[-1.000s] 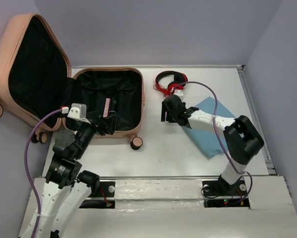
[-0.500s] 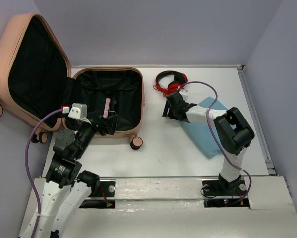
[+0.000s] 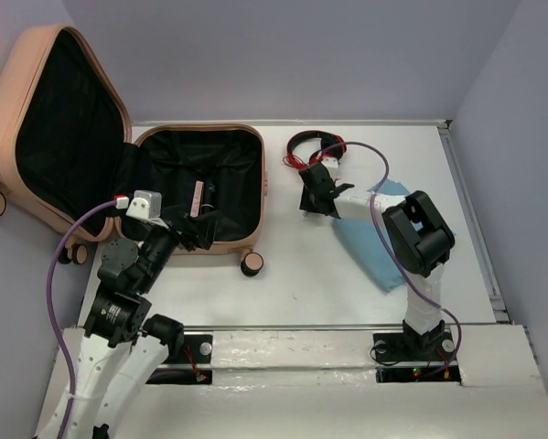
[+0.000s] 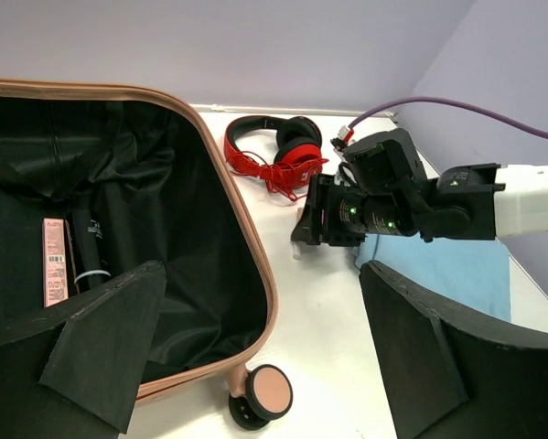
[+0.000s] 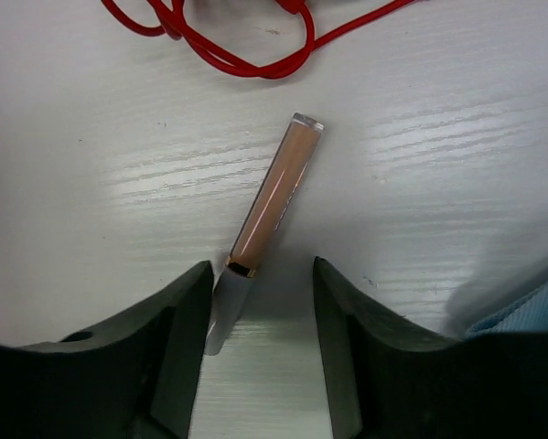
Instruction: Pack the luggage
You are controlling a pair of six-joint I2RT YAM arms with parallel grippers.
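The peach-pink luggage (image 3: 255, 197) lies open at the table's left, its lid (image 3: 17, 87) raised and its black lining showing. A pink packet (image 3: 197, 197) and a dark item lie inside. My left gripper (image 3: 196, 230) is open and empty over the suitcase's near rim (image 4: 255, 265), above a wheel (image 4: 260, 393). My right gripper (image 3: 312, 197) is open and low over the table. In the right wrist view a peach lip-gloss tube (image 5: 274, 187) lies flat, its silver cap between my open fingers (image 5: 177, 315), close to the left one. My right gripper (image 5: 260, 302) is not closed on it.
Red-and-black headphones (image 3: 315, 149) with a red cable (image 5: 246, 46) lie just beyond the right gripper. A blue cloth (image 3: 383, 247) lies under the right arm. The table's right rail is at the far right. Purple walls surround the table.
My right gripper has moved away from me toward the headphones and now straddles the lip-gloss tube. The left arm has not moved.
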